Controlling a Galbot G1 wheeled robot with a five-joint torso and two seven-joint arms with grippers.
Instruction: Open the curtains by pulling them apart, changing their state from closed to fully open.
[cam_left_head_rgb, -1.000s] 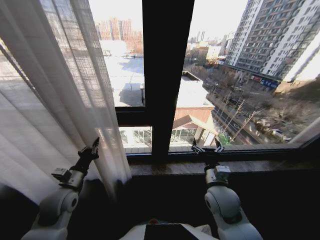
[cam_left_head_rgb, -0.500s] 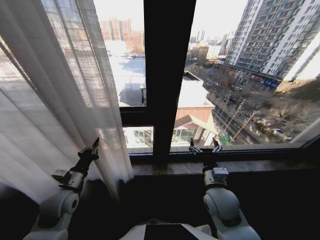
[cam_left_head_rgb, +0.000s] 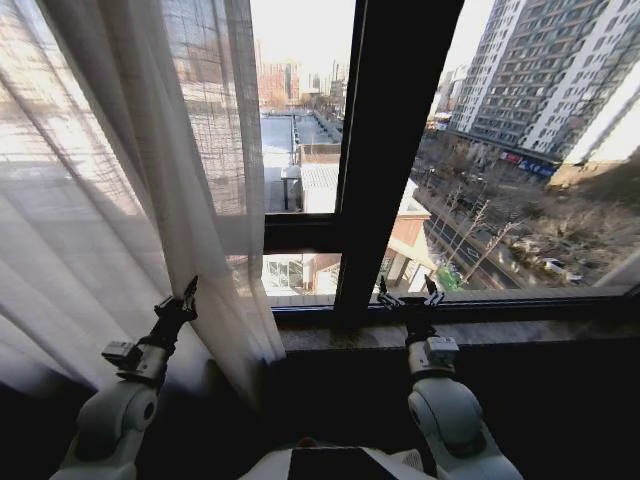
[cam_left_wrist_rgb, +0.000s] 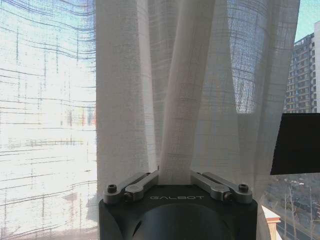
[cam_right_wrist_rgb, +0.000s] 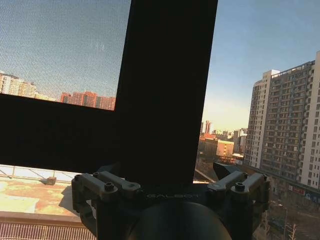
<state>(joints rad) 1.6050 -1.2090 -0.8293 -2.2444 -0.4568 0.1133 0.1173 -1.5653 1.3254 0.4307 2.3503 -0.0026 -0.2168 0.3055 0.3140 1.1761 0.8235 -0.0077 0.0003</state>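
Window frame bar and curtain shifted in head view since earlier frame: camera still, grippers hold same poses. Left gripper (cam_left_head_rgb: 186, 297) clamped on fold of curtains (cam_left_head_rgb: 120, 190); gathered pleats (cam_left_wrist_rgb: 175, 100) rise straight from between fingers (cam_left_wrist_rgb: 142, 181). Right gripper (cam_left_head_rgb: 411, 295) fingers spread, nothing between, window frame bar (cam_right_wrist_rgb: 160, 90) just beyond tips.

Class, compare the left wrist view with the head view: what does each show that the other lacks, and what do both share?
Left wrist view alone: close up, the left gripper pinches a pleat of the left curtain, its weave plain against the light.

Head view alone: the right gripper open at the window sill, both arms, the dark window frame, the street below.

Both: the left gripper at the sheer left curtain, with high-rise buildings beyond the glass.
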